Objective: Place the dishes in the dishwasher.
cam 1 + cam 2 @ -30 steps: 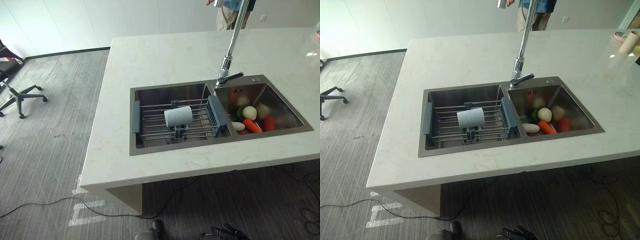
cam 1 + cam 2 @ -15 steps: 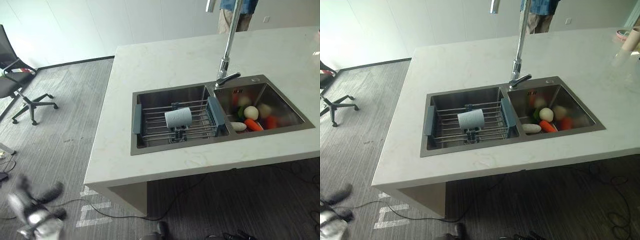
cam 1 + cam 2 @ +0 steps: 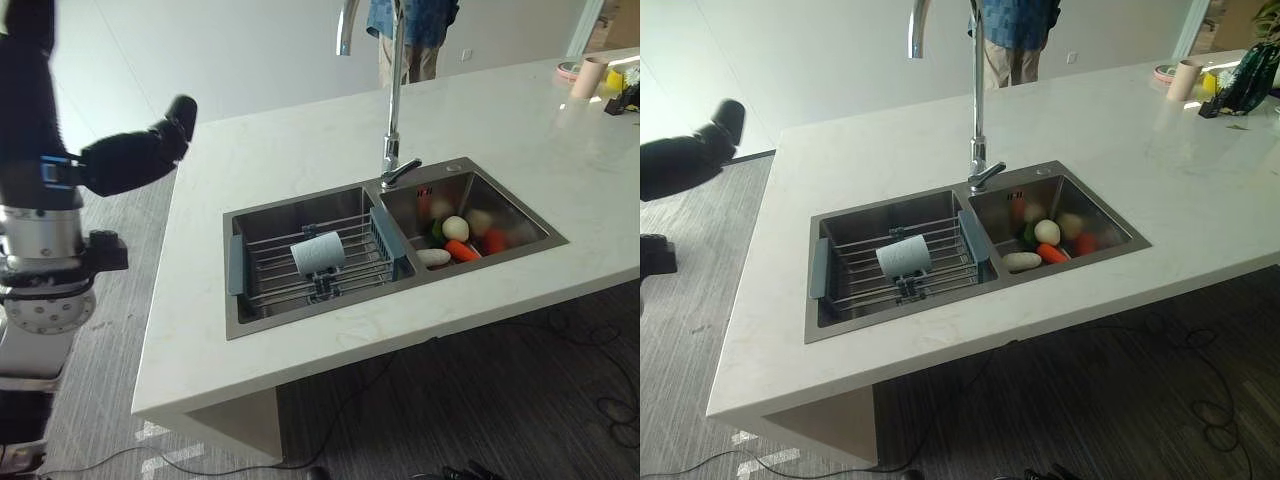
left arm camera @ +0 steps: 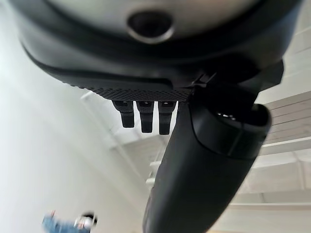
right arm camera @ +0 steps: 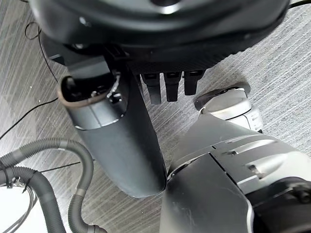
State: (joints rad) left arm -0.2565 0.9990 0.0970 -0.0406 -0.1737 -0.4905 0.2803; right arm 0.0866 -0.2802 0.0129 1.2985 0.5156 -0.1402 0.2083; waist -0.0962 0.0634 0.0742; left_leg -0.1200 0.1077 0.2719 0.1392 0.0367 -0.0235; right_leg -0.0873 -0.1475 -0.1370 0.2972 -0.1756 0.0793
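Lying on its side, a pale blue-grey cup (image 3: 318, 252) rests on the wire dish rack (image 3: 262, 268) set in the left basin of a double stainless sink (image 3: 240, 325), its mouth facing the left end of the rack. The right basin holds vegetables — an orange carrot (image 3: 462, 250), a white onion (image 3: 456, 228) and a pale radish (image 3: 433, 257) among them. A tall chrome faucet (image 3: 393, 90) rises behind the divider. The sink sits in a cream marble counter (image 3: 300, 150). The left hand (image 3: 135, 155) is raised beside the counter's left edge, empty, its fingers (image 4: 146, 116) straight and relaxed. The right hand (image 5: 116, 131) hangs low over grey floor, fingers likewise straight, holding nothing. A person (image 3: 410, 30) stands beyond the counter's far edge.
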